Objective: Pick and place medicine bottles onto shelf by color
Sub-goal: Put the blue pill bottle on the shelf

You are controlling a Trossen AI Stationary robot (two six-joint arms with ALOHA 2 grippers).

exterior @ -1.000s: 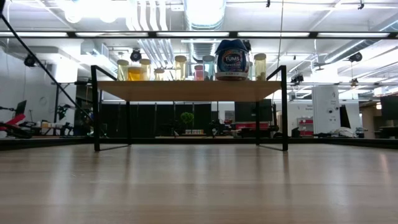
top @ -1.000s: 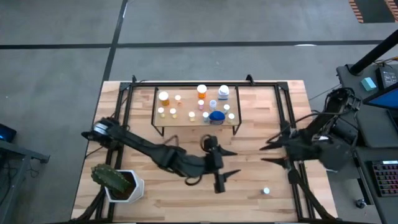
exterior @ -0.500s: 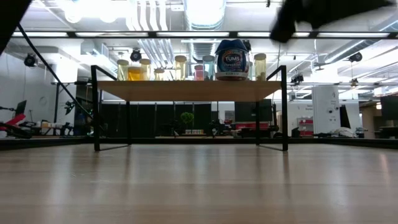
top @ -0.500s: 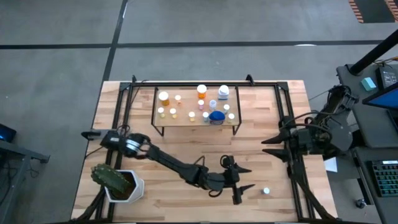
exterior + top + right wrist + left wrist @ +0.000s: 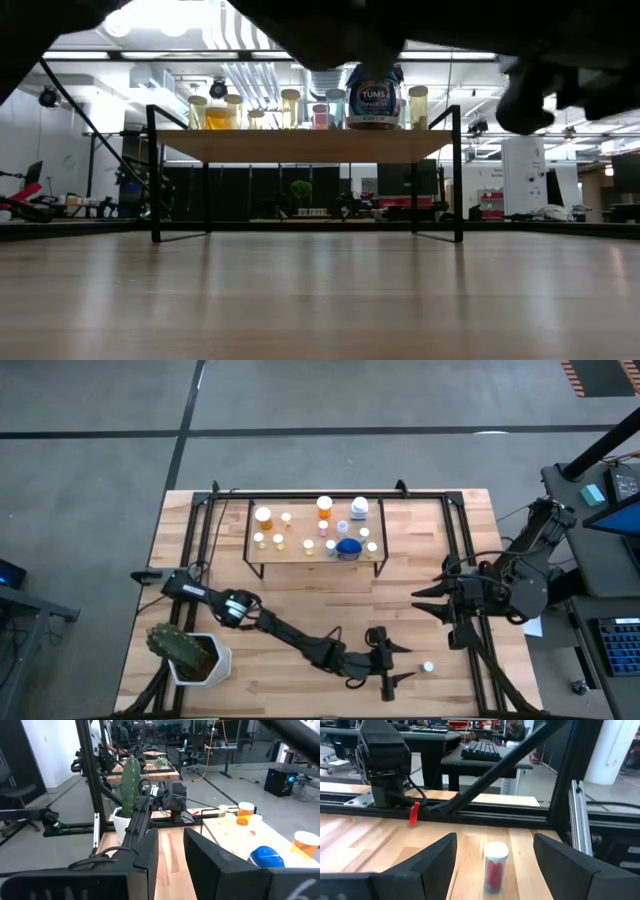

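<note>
The tabletop [image 5: 300,615] carries the shelf [image 5: 300,556] at its far side, and most of the bottles already stand on that board, among them the wide blue bottle [image 5: 347,547] and an orange bottle [image 5: 325,506]. One small bottle [image 5: 428,667] is left alone on the bare wood at the near right corner, upright, white-capped with red contents showing in the left wrist view [image 5: 494,867]. The left arm stretches low across the tabletop toward it, and the left tool [image 5: 392,665] is spread wide with nothing in it, its fingers [image 5: 432,857] reaching to either side of the line to the bottle. The bottle stands just ahead of the fingertips, roughly centred in the gap but not yet between them. To do the pick well, the arm should probably ease forward until the fingers flank the body below the cap, staying level so neither tip tips the light bottle, and only then close. The right tool [image 5: 436,601] waits released at the right edge, well clear of the bottle.
</note>
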